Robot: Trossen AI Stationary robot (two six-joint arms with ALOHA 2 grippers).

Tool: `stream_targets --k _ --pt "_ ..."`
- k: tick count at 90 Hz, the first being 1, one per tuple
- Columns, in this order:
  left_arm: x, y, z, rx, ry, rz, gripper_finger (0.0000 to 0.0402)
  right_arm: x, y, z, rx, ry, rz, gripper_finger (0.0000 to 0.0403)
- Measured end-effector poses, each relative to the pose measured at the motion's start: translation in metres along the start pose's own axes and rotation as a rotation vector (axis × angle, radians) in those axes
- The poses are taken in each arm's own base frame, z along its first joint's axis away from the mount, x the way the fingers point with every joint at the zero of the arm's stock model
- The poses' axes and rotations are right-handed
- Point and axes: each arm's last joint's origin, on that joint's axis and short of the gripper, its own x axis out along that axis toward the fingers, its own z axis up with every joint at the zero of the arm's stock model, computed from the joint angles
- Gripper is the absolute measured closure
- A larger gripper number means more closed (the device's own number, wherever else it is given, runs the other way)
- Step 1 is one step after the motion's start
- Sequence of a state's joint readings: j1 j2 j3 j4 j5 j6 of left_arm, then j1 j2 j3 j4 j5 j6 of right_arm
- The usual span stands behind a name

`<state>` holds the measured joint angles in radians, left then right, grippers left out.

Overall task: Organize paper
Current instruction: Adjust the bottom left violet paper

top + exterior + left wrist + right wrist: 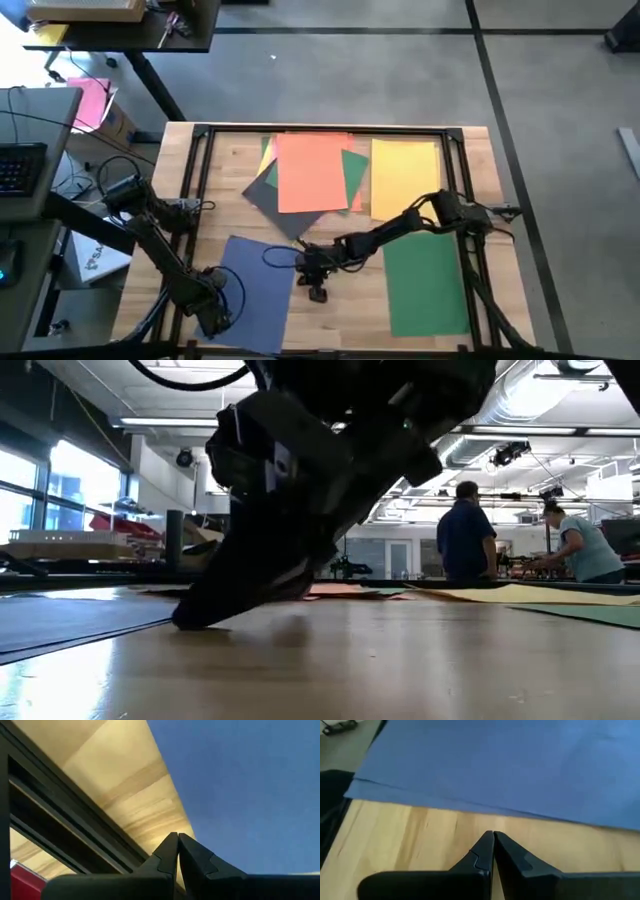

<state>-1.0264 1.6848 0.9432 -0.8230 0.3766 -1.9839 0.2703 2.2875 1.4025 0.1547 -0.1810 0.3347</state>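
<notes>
A blue sheet (250, 290) lies flat at the table's near left. An orange sheet (312, 172) tops a loose pile at the far middle, with dark grey (268, 190) and green (355, 172) sheets under it. A yellow sheet (405, 175) lies beside the pile, and a green sheet (425, 280) at the near right. My left gripper (177, 837) is shut at the blue sheet's left edge (170, 795). My right gripper (493, 835) is shut over bare wood just off the blue sheet's right edge (470, 810). My left gripper's shut fingertips stand at the blue sheet's left edge (187, 827); whether they touch it, I cannot tell. My right gripper slants down from the table's right, and its shut fingertips (190, 620) rest on the bare table top beside the blue sheet (60, 622), a strip of wood between them.
A black frame rail (200, 170) runs round the table's edges. A magenta-pink sheet and a box (92, 100) sit off the table at the left, next to a desk with a keyboard (20, 165). Two people (465, 530) stand in the room beyond.
</notes>
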Motion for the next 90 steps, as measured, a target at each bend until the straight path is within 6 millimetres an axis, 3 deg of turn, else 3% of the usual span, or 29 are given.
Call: stream_targets --k 34,56,90 --pt "0.020 -0.004 0.024 0.042 -0.063 0.101 0.0402 0.001 -0.003 0.004 -0.051 -0.055 0.005 0.0403" --pt "0.016 -0.010 0.038 0.064 -0.046 0.088 0.0401 0.001 -0.004 0.005 -0.049 -0.061 -0.004 0.0403" --pt "0.005 -0.020 0.036 0.100 -0.123 0.038 0.0402 0.000 -0.009 0.007 -0.045 -0.093 -0.111 0.0403"
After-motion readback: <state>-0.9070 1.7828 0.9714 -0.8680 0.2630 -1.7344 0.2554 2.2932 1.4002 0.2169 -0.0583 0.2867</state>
